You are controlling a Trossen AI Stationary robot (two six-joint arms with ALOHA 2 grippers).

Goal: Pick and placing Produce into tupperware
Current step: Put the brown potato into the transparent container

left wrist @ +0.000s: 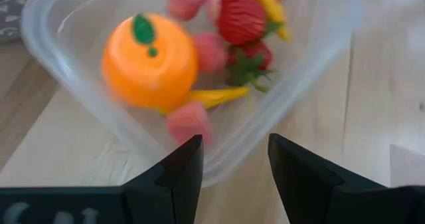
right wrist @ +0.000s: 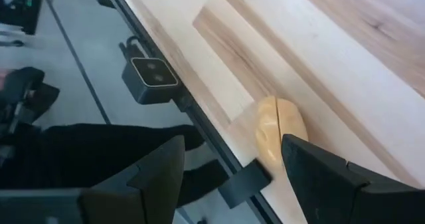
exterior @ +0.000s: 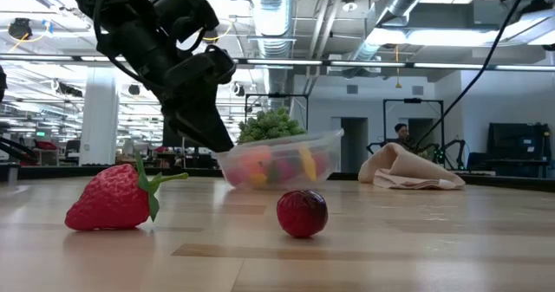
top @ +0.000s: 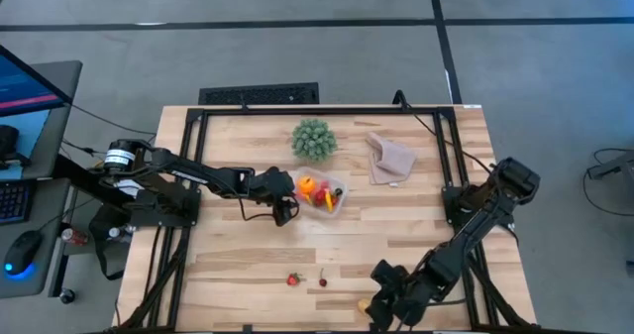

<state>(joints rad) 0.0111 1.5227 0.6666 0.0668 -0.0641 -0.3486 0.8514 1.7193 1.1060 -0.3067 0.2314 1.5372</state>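
Observation:
The clear tupperware (top: 335, 201) sits mid-table holding an orange (left wrist: 149, 61), strawberries and yellow pieces. My left gripper (top: 285, 203) is at its left corner, and in the low view the tupperware (exterior: 277, 164) looks tilted beside the gripper (exterior: 217, 138). A toy strawberry (top: 293, 279) and a small red round fruit (top: 323, 281) lie on the near part of the table. A pale yellow piece (right wrist: 282, 134) lies at the table's near edge. My right gripper (right wrist: 232, 177) stands open over it, one finger beside it and the other off the table's edge. My left gripper has the tupperware's rounded corner (left wrist: 229, 174) between its two fingers, which slant down from the table's left. One finger (left wrist: 182, 167) lies over the inside and the other (left wrist: 299, 174) outside the wall. The fingers hide the exact touching spots.
A green spiky plant (top: 313, 139) stands behind the tupperware, and a beige cloth (top: 389, 159) lies at the far right. A small camera block (right wrist: 149, 74) is fixed to the frame along the near edge. Bare wood lies between the tupperware and the loose fruit.

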